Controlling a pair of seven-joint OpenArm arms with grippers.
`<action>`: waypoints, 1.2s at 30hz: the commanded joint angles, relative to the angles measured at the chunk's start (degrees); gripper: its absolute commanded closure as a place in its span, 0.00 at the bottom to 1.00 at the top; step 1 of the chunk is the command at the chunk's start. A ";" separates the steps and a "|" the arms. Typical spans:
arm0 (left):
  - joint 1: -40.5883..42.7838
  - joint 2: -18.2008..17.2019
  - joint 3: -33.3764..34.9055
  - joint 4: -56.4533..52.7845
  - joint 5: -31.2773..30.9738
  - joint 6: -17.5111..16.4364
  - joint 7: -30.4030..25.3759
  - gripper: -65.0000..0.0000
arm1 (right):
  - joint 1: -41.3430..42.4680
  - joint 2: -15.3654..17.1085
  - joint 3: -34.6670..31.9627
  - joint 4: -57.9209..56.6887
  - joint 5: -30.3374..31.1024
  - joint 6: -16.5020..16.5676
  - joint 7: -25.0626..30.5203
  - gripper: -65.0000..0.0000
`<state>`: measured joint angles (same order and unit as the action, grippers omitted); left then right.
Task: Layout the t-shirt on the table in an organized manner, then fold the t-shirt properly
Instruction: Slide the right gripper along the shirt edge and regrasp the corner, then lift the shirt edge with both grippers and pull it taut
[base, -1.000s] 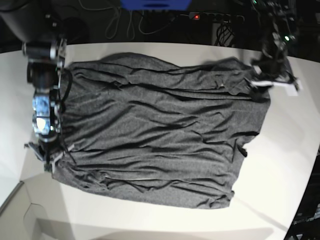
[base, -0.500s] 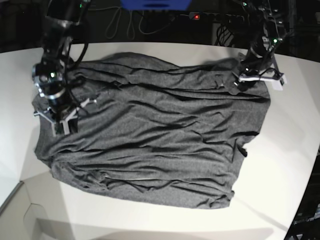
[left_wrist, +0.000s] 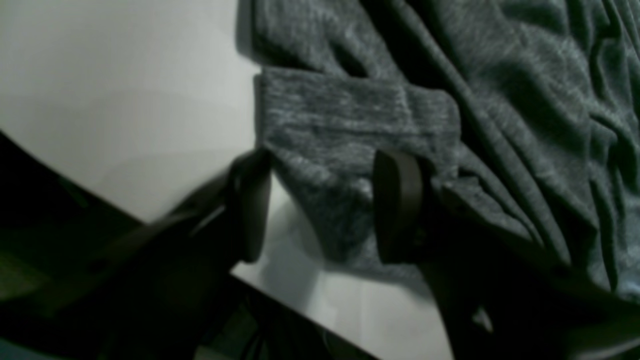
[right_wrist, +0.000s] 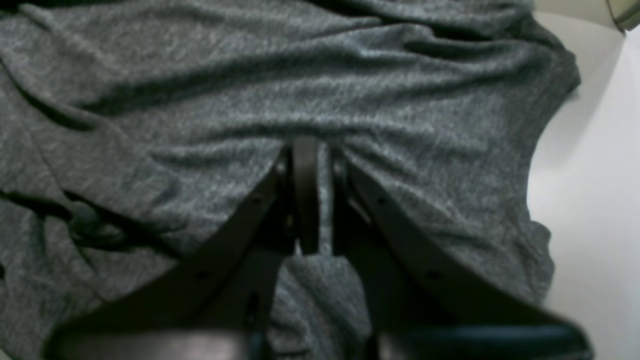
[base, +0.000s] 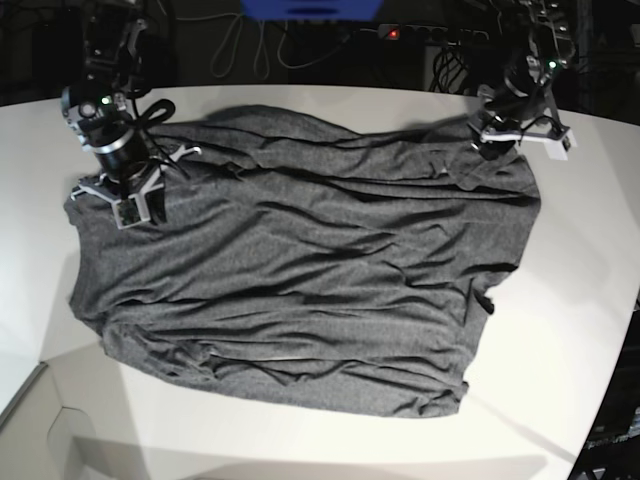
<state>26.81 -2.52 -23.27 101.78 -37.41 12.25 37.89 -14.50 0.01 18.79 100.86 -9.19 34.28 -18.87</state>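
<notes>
While the t-shirt (base: 300, 270) lies spread and wrinkled across the white bench (base: 580, 300), both grippers sit at its far corners. Right gripper (right_wrist: 314, 200): jaws together, held empty above the grey knit, cloth bunched on both sides of it and bare bench off to its right. Left gripper (left_wrist: 322, 207): jaws apart, straddling a folded hem flap at the shirt's edge, not clamped on it; one finger (left_wrist: 250, 205) over bare bench, the other finger (left_wrist: 395, 205) over fabric. Beyond it, more creased cloth.
</notes>
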 joint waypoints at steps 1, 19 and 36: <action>0.23 -0.33 -0.34 0.86 0.09 -0.07 -0.92 0.50 | 0.13 0.38 0.07 0.99 0.62 0.05 1.34 0.92; -3.91 -0.07 0.19 -8.19 -0.17 -0.25 -0.83 0.91 | -3.83 0.38 -0.37 1.16 0.62 5.72 -3.32 0.92; 3.48 0.11 -0.34 14.22 -1.41 -0.25 -0.39 1.00 | -8.57 0.12 -0.37 6.09 0.53 5.72 -8.42 0.92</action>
<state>29.98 -2.15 -23.46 115.02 -38.30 11.99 38.04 -22.98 -0.14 18.26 106.15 -9.19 40.23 -28.14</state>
